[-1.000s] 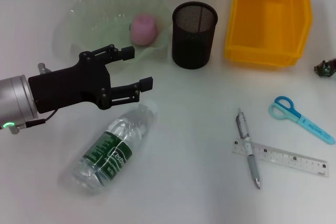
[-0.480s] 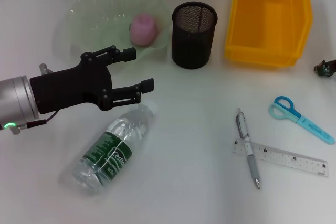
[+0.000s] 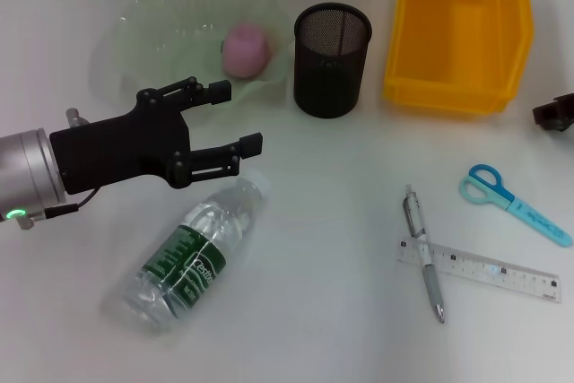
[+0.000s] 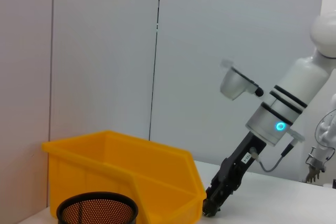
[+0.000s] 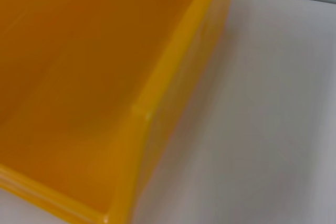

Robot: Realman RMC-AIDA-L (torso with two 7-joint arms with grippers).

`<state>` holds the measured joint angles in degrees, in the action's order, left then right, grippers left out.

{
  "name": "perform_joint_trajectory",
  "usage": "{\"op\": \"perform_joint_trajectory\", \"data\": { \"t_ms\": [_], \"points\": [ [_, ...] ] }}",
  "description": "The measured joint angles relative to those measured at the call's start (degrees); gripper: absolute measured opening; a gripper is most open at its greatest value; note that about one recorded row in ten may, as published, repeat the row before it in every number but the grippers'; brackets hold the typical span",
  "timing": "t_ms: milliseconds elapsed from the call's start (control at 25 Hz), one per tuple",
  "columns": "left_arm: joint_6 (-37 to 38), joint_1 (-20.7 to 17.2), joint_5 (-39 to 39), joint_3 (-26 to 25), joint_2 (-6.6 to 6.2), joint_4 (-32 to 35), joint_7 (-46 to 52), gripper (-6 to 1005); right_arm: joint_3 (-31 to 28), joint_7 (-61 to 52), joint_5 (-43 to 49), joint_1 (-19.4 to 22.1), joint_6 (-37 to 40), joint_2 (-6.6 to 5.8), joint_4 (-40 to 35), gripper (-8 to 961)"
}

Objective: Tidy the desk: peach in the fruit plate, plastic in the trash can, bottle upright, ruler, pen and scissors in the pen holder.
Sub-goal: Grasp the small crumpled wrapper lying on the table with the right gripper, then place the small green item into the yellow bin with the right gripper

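Note:
My left gripper [image 3: 235,116] is open and empty, hovering just above the neck of the clear bottle [image 3: 193,253], which lies on its side with a green label. The pink peach [image 3: 247,49] sits in the pale green fruit plate [image 3: 148,20]. The black mesh pen holder [image 3: 332,58] stands beside the plate. The grey pen [image 3: 424,253] lies across the clear ruler [image 3: 480,269]. The blue scissors [image 3: 511,204] lie to their right. My right gripper [image 3: 554,114] is at the table's right edge, and in the left wrist view [image 4: 211,211] it points down at the table. The plastic is hidden.
The yellow trash bin [image 3: 462,29] stands at the back right, next to the pen holder [image 4: 97,211]. Its rim fills the right wrist view [image 5: 142,114], beside bare white table [image 5: 252,103]. The bin also shows in the left wrist view [image 4: 131,174].
The right gripper has come in at the right edge, over the spot where a dark crumpled piece lay. The left arm has barely moved.

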<state>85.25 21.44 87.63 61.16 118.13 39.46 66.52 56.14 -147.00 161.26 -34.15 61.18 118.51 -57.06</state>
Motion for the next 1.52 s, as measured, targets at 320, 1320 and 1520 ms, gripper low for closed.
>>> {"op": "perform_joint_trajectory", "data": {
  "t_ms": [320, 1320, 1520],
  "points": [
    [0.0, 0.0, 0.0, 0.0, 0.0, 0.0, -0.1, 828, 0.0, 0.0, 0.2, -1.6, -1.5, -1.19, 4.7, 434],
    [0.1, 0.2, -0.2, 0.0, 0.0, 0.0, -0.3, 824, 0.9, 3.8, -24.5, 1.9, -0.2, 0.32, -21.9, 133],
    [0.0, 0.2, -0.3, 0.0, 0.0, 0.0, -0.3, 824, 0.4, 7.2, -24.3, -8.2, -3.3, -1.74, -2.9, 141]
  ]
}}
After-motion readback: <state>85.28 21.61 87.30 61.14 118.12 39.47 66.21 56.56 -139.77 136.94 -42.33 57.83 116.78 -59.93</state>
